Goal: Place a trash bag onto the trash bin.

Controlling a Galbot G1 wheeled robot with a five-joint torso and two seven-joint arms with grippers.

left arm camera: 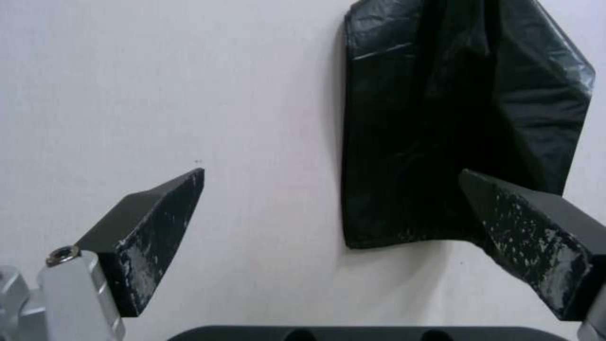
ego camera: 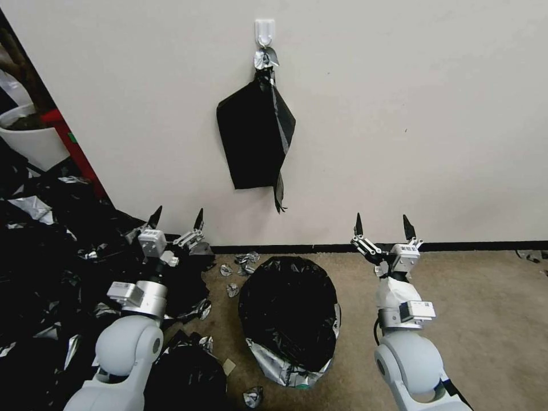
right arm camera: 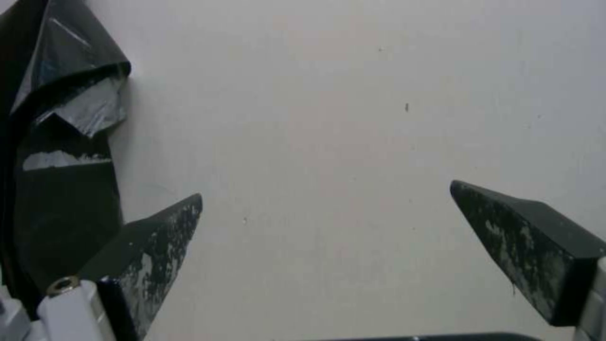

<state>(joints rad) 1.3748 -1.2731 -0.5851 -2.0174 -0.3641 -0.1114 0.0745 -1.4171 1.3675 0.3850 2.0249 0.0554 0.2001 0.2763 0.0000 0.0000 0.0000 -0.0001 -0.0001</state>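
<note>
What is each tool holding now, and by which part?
Nothing is held. The left tool and right tool are both open and empty, pointing at the wall.

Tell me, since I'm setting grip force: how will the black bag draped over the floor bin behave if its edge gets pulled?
Likely floppy: the trash bag sags inward and its lower edge hangs in crumpled folds. Probably very light, since the film looks thin. Its glossy silvery sheen suggests it may slip.
</note>
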